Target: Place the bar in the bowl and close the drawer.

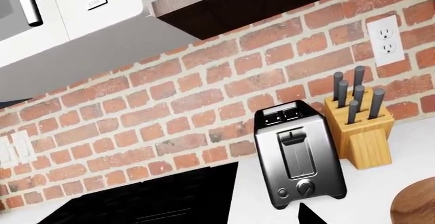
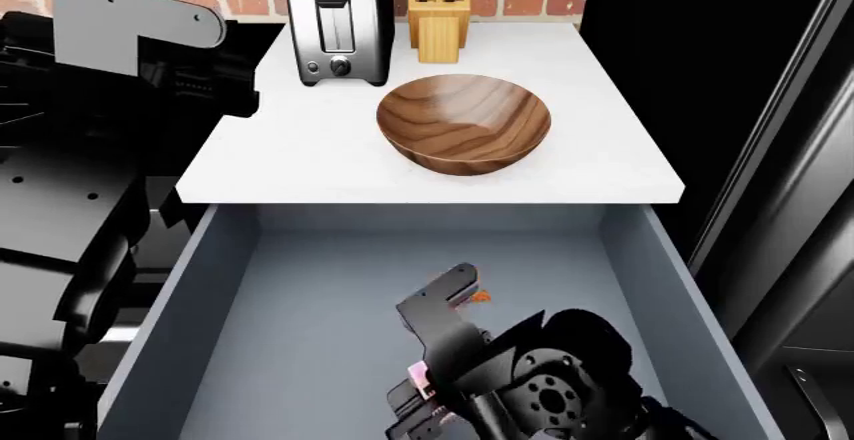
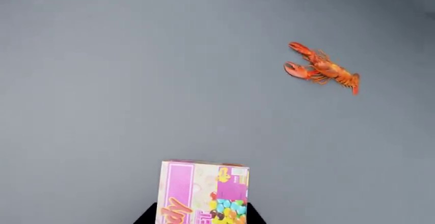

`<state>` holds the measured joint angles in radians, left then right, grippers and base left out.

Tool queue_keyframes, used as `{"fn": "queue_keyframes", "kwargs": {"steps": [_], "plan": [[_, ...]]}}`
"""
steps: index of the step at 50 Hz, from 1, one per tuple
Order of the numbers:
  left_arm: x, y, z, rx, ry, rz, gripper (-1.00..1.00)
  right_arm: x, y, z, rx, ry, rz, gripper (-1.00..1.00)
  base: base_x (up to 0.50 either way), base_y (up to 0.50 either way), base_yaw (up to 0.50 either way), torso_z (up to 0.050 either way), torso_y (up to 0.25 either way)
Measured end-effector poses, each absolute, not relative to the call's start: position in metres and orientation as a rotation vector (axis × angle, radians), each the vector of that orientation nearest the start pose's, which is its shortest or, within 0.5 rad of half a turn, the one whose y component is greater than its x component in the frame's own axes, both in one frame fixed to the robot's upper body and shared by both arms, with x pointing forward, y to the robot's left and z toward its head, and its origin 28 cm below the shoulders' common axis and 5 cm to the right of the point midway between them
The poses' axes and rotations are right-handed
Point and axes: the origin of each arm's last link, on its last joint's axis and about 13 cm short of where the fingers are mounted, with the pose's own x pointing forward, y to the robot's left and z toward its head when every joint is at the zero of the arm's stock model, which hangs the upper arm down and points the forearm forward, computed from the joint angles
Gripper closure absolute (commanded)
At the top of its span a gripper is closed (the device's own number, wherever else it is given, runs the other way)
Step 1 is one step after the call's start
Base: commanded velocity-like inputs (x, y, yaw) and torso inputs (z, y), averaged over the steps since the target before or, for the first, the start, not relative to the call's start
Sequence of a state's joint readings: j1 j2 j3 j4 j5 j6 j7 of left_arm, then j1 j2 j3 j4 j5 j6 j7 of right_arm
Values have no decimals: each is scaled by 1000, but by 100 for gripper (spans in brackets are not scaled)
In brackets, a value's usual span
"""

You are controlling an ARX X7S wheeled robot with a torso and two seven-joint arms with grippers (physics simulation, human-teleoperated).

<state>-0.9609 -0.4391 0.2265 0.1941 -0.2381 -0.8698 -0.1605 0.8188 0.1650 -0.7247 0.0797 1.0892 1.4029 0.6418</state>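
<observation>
The right gripper [image 2: 424, 400] reaches down into the deep grey-blue drawer [image 2: 187, 290], which stands wide open at the bottom of the head view. The small flat pink packet, the bar [image 3: 202, 193], sits between the right jaws at the lower centre of the right wrist view, apart from a tiny orange-red lobster figure [image 3: 322, 68]. The right jaws are clenched on it. The wide brown wooden bowl [image 2: 465, 123] sits empty on the white table [image 2: 307, 150], upper centre. The left gripper is seen at the left of the head view. Both steps appear undone.
</observation>
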Motion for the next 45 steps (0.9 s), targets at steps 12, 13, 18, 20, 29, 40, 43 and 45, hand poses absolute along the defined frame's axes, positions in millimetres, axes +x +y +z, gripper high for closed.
{"fn": "queue_keyframes", "kwargs": {"steps": [12, 13, 18, 20, 29, 40, 43, 45], "plan": [[321, 271, 268, 315, -222, 128, -100, 287, -12, 169, -429, 740, 471, 100, 0, 0, 0, 0, 0], [321, 271, 268, 315, -222, 128, -100, 290, -12, 173, -428, 725, 469, 100, 0, 0, 0, 0, 0], [320, 271, 268, 314, -222, 128, -100, 307, -11, 193, -417, 656, 449, 100, 0, 0, 0, 0, 0], [320, 272, 267, 314, -222, 128, -100, 314, -11, 200, -411, 628, 438, 100, 0, 0, 0, 0, 0], [317, 272, 268, 312, -226, 130, -100, 344, -5, 221, -382, 493, 399, 100, 0, 0, 0, 0, 0], [316, 273, 268, 310, -230, 128, -100, 378, 9, 232, -338, 364, 388, 100, 0, 0, 0, 0, 0], [316, 273, 268, 311, -229, 128, -100, 384, 11, 234, -327, 339, 386, 100, 0, 0, 0, 0, 0], [315, 273, 268, 311, -230, 127, -100, 388, 11, 235, -315, 323, 375, 100, 0, 0, 0, 0, 0]]}}
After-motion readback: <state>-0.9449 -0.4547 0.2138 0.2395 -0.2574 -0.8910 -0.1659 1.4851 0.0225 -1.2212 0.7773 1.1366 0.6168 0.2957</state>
